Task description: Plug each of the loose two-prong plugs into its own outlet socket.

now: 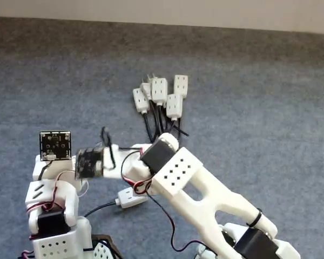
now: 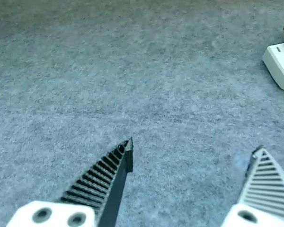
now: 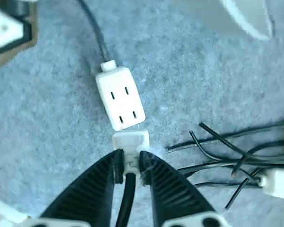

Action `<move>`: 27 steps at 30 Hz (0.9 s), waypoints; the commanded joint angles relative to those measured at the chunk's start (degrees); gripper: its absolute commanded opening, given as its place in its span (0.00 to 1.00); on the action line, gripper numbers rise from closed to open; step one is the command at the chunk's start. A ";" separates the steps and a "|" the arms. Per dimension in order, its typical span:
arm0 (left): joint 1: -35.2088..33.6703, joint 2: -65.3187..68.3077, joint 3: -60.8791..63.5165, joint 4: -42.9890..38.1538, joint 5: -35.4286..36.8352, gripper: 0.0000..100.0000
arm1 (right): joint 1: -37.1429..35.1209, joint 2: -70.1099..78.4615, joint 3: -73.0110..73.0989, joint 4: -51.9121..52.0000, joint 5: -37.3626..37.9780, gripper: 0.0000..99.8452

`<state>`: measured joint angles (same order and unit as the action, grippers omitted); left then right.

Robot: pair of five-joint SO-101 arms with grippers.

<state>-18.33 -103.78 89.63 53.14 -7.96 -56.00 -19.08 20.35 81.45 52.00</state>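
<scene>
My right gripper [image 3: 130, 158] is shut on a white two-prong plug [image 3: 131, 144] with a black cord running back between the fingers. The plug is held in the air, clear of a white outlet block [image 3: 120, 97] that lies flat on the grey carpet, its slots facing up. In the high view that outlet block [image 1: 130, 198] lies beside the right arm's wrist, which covers the plug. My left gripper [image 2: 194, 146] hangs open over bare carpet with nothing between its fingers. A white outlet piece [image 2: 280, 64] lies far off to its side.
Several white plugs and outlet blocks with black cords [image 1: 162, 94] lie bunched at the middle back of the carpet. Loose black cords [image 3: 227, 156] and another white outlet block lie near my right gripper. The left arm's base [image 1: 54, 237] stands at the front left.
</scene>
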 commanded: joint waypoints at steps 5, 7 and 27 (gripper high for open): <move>-0.40 0.13 1.10 -1.32 0.35 0.37 | -0.57 0.04 -2.68 -1.45 12.31 0.01; -0.40 -0.31 1.71 -1.49 0.35 0.37 | -0.22 -0.13 -1.19 -4.00 12.75 0.01; -18.51 0.04 -2.15 -5.80 5.98 0.37 | 0.48 -0.48 12.97 -14.37 10.90 0.01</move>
<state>-34.07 -103.78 89.54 49.80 -2.95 -56.00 -19.25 33.01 66.95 63.52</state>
